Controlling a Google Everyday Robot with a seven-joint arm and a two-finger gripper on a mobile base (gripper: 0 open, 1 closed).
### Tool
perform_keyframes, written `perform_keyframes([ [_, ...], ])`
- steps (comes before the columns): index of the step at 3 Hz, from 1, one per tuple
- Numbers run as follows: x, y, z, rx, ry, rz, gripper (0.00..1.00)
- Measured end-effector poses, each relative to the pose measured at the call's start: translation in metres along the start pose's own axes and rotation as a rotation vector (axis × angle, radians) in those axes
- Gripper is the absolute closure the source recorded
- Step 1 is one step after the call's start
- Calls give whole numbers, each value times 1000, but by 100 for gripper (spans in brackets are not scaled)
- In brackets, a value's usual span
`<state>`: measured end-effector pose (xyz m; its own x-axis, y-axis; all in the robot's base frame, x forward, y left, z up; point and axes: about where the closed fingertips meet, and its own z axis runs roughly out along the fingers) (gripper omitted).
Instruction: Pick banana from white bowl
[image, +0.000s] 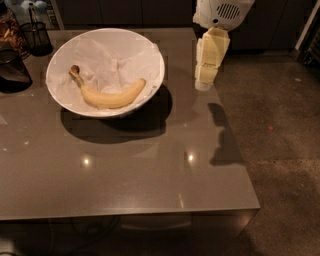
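While hand (203, 84) hovers beside bowl (161, 80), banana (112, 96) curves.

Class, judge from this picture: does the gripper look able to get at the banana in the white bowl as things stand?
Probably yes. The gripper hangs above the table, right of the white bowl. The banana lies uncovered on the paper lining, and nothing stands between them.

Claw (204, 82) upper right, pointing down (cream)
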<state>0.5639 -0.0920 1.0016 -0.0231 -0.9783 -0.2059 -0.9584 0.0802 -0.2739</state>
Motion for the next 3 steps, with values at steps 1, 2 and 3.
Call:
perform_keyframes([
  [1,-10,-4,-1,22,-36,-21,0],
  [2,-49,-3,6,16,-88,-102,0],
  [3,-82,-2,18,4,-107,-146,0],
])
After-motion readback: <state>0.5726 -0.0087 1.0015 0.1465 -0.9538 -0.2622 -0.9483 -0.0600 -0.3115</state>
